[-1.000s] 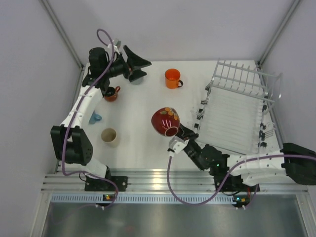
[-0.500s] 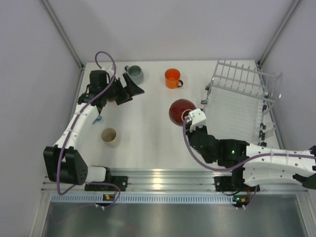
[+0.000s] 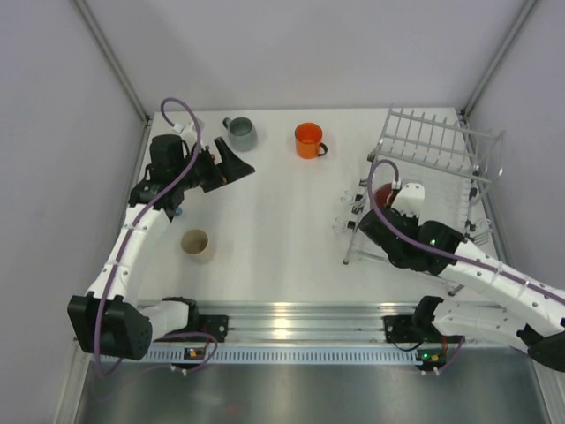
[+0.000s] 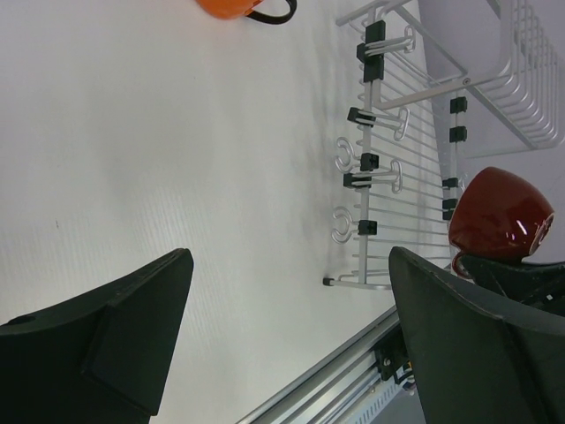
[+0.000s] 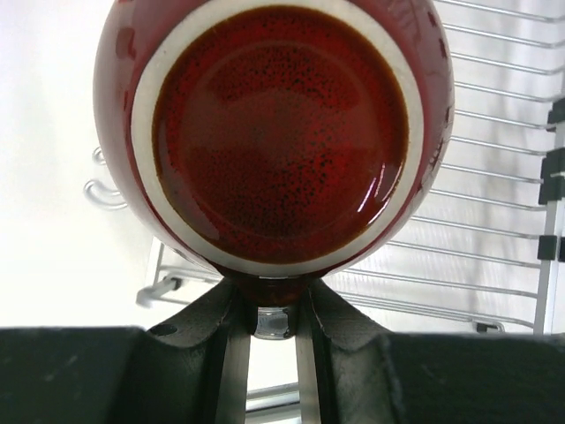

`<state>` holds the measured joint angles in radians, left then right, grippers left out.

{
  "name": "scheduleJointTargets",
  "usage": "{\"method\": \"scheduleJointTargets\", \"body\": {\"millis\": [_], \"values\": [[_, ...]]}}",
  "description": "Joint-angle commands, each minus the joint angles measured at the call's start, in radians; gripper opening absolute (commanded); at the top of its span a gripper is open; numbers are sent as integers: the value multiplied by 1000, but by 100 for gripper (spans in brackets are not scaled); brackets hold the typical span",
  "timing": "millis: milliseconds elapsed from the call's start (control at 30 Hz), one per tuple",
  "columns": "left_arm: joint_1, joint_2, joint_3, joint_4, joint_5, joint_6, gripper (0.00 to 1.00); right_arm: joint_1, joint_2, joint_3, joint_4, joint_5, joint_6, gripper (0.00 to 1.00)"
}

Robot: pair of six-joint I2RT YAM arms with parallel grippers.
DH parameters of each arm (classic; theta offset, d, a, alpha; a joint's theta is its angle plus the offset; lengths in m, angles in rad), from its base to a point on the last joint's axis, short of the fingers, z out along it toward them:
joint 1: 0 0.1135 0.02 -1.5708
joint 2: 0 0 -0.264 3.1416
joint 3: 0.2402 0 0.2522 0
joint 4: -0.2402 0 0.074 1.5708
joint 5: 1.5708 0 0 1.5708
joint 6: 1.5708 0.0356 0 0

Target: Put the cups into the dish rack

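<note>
My right gripper [image 3: 388, 205] is shut on the handle of the dark red mug [image 3: 385, 194] and holds it over the left edge of the wire dish rack [image 3: 424, 231]. In the right wrist view the mug's base [image 5: 274, 132] faces the camera, with the handle pinched between my fingers [image 5: 272, 318] and the rack's grid [image 5: 494, 221] behind. My left gripper [image 3: 231, 163] is open and empty, just in front of the grey mug [image 3: 240, 132]. The bright orange mug [image 3: 308, 140] stands at the back centre and the cream mug [image 3: 196, 245] at the front left. The squat orange-red mug is hidden.
A bit of the light blue mug [image 3: 178, 212] shows beside the left arm. In the left wrist view my open gripper [image 4: 291, 336] faces the rack [image 4: 397, 150], the dark red mug [image 4: 499, 212] and the orange mug [image 4: 234, 7]. Walls stand close on both sides.
My right arm carried the dark red mug from the table's middle rightward to the rack's left edge. My left gripper drew back from the grey mug, which stands free.
</note>
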<state>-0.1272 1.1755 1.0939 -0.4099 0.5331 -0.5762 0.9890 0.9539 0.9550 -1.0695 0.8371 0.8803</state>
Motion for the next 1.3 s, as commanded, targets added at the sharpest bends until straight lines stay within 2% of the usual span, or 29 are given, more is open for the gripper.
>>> {"method": "scheduleJointTargets", "body": {"millis": [0,167,233,633,867,1267], "values": [[-3,-46,-6,23,5,19,98,-97,-49,-5,38,2,5,0],[-3,-68,-15,23,11,12,98,-317,-47,-76,186,-157,-64,0],[-3,-74,-15,23,18,9,98,-386,-27,-85,198,-167,-64,0],[-3,-120,20,-9,36,13,98,-628,9,-159,373,-196,-76,0],[-3,-139,46,-32,28,22,98,-668,23,-177,411,-116,-61,0],[-3,-174,52,-32,18,15,98,-740,9,-269,511,-121,-55,0]]}}
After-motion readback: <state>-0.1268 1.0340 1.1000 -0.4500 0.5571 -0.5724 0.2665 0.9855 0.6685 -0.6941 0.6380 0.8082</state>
